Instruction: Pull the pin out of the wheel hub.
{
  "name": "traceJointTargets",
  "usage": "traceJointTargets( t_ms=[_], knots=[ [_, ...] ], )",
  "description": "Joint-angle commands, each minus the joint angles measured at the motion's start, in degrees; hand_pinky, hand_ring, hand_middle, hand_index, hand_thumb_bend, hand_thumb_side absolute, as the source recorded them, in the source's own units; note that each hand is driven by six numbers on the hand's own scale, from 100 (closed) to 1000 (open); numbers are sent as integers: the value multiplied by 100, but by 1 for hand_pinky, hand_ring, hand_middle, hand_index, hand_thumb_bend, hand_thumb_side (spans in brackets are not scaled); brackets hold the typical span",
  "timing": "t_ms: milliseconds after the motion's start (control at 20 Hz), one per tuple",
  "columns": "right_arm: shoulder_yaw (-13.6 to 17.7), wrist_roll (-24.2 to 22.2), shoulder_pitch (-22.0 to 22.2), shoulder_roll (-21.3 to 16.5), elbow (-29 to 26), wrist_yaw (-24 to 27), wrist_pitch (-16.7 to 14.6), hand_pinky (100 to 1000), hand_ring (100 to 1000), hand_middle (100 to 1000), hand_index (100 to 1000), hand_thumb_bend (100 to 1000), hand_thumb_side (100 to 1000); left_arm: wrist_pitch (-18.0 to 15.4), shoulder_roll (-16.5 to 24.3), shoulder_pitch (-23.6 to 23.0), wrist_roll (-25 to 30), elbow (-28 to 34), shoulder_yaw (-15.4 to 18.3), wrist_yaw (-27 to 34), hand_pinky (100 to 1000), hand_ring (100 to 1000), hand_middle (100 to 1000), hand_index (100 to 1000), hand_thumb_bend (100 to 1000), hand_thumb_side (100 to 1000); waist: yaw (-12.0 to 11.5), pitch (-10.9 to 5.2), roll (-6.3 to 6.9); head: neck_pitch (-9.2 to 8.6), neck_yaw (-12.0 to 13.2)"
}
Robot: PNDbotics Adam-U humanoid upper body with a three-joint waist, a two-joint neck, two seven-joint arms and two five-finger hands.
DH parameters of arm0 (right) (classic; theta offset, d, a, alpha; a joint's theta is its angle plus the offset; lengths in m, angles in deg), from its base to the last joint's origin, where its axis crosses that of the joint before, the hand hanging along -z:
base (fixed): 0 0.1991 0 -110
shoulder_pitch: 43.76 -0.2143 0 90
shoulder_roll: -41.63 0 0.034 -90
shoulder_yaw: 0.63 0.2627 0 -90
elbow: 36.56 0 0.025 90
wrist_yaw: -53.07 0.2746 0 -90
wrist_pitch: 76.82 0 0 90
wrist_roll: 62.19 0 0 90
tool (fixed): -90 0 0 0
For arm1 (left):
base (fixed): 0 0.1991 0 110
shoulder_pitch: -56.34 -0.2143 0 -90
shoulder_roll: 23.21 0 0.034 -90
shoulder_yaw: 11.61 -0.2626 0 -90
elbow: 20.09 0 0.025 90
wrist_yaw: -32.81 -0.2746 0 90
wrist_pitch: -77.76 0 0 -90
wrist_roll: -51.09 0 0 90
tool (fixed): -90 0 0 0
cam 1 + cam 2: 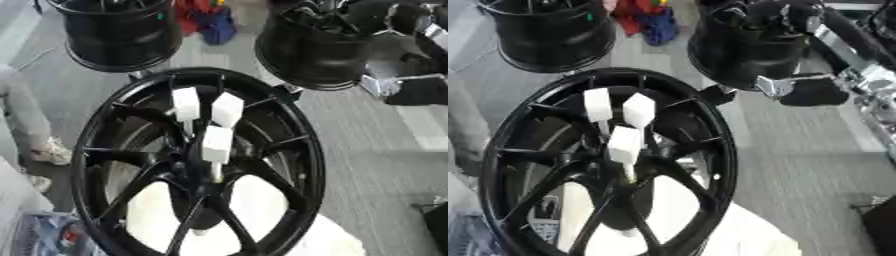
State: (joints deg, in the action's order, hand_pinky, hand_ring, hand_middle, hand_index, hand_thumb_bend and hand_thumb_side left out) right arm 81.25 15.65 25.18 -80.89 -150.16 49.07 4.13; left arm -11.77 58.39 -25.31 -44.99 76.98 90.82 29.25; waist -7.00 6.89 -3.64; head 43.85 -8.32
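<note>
- Glossy black spoked metal wheel hub [197, 165]: centre of view, facing up.
- Three white block-headed pins [216, 144]: upright, clustered at hub centre.
- Black right hand [814, 91]: at 2 o'clock, clear of hub; finger state cannot be told.
- Two black barrel rims [118, 32]: at 11 and 1 o'clock.

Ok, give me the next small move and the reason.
Probably bring the right hand down-left toward the white-topped pins. All three stand seated in the wheel hub, while the hand is up by the far wheel, touching none.
</note>
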Motion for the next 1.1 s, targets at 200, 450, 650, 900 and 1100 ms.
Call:
traceJointTargets(
  t_ms=[200,450,650,900,1100],
  knots=[
    [-649,-1504,-882,-328,-100,471,194,803,786,849,922,292,246,-15,194,71,99,127,-79,-45,573,651,669,741,424,267,-115,-61,-49,27,-68],
    [-1083,-2409,-1481,19,41,285,597,815,810,876,935,299,248,-15,213,82,148,119,-120,-57,574,652,670,741,422,267,-195,-59,-103,27,-109],
    [-1328,-2730,-1830,383,535,15,623,817,813,877,935,298,251,-21,212,114,201,118,-165,-51,574,653,671,741,421,268,-274,-48,-117,27,-131],
    [-1481,-2822,-2064,706,1107,-187,496,815,812,870,933,294,255,-24,211,112,224,116,-174,-50,575,653,671,741,419,268,-329,-33,-111,27,-152],
    [-1558,-2826,-2225,945,1488,-296,419,809,805,860,932,286,258,-24,197,115,248,107,-194,-50,574,654,671,741,418,268,-339,-29,-97,27,-177]
  ],
)
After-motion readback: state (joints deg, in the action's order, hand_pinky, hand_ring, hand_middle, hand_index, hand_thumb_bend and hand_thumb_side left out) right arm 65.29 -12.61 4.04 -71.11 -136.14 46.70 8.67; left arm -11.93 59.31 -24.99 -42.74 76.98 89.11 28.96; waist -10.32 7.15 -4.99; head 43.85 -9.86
